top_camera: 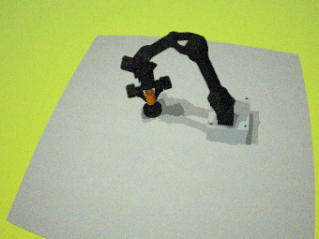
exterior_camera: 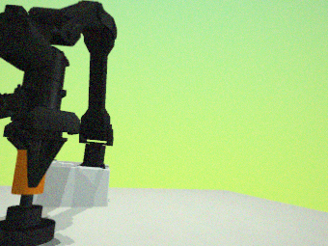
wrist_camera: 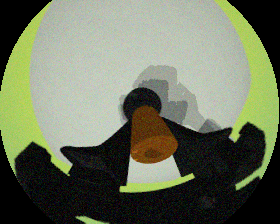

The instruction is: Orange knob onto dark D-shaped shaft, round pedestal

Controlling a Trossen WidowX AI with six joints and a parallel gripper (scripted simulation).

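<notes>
The orange knob (top_camera: 150, 97) (exterior_camera: 19, 177) (wrist_camera: 152, 131) is held roughly upright between the fingers of my gripper (top_camera: 149, 96) (exterior_camera: 34, 178) (wrist_camera: 148, 125), which is shut on it. The dark round pedestal (top_camera: 152, 111) (exterior_camera: 29, 232) (wrist_camera: 133, 102) stands right below. In the exterior view, a short length of the dark shaft (exterior_camera: 26, 200) shows between the knob's lower rim and the pedestal's raised middle. The knob's lower rim meets the visible top of the shaft. The shaft's tip, its flat side and how far it reaches into the hole are hidden.
The arm's pale base block (top_camera: 228, 133) (exterior_camera: 98, 188) stands to the right of the pedestal in the top view and behind it in the exterior view. Shadows of the arm lie on the grey table top (top_camera: 141, 171) (exterior_camera: 193, 220) (wrist_camera: 90, 65).
</notes>
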